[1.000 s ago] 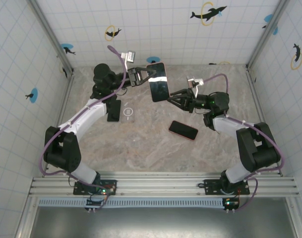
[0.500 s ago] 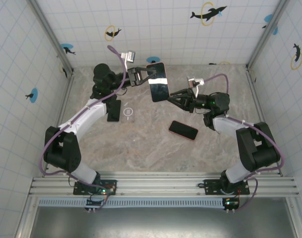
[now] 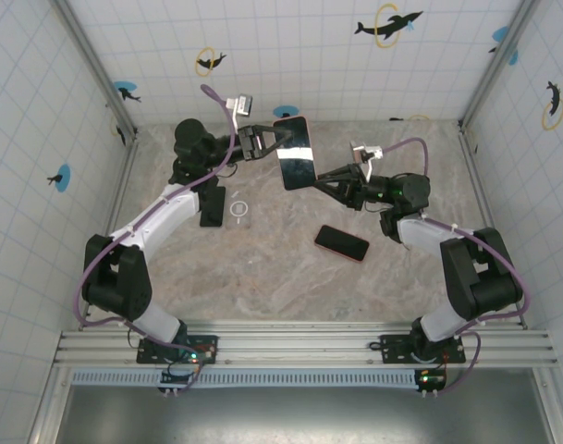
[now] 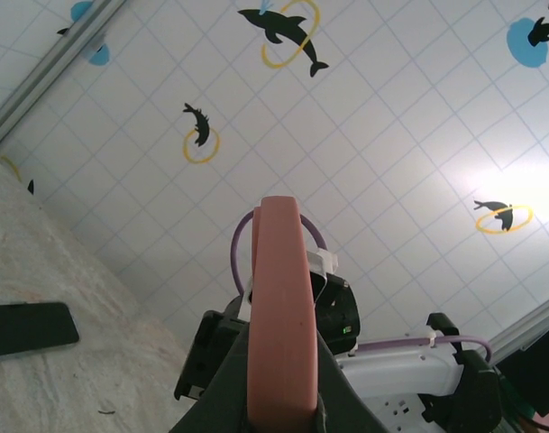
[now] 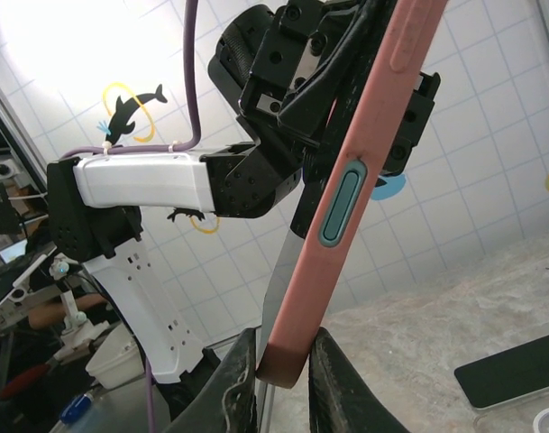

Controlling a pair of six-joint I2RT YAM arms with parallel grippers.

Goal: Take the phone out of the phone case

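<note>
A phone in a pink case (image 3: 296, 154) hangs in the air above the back of the table, its dark screen facing up. My left gripper (image 3: 273, 137) is shut on its far-left edge, and the case's pink edge (image 4: 280, 316) stands between the fingers (image 4: 218, 397). My right gripper (image 3: 321, 178) is shut on the lower right corner of the case (image 5: 333, 234). There a thin grey edge of the phone (image 5: 288, 271) shows beside the pink rim, with a finger (image 5: 239, 383) on each side.
A second phone with a red rim (image 3: 342, 242) lies on the marble table right of centre. A black phone (image 3: 213, 205) and a small white ring (image 3: 239, 208) lie at the left. Tiled walls close the cell on three sides.
</note>
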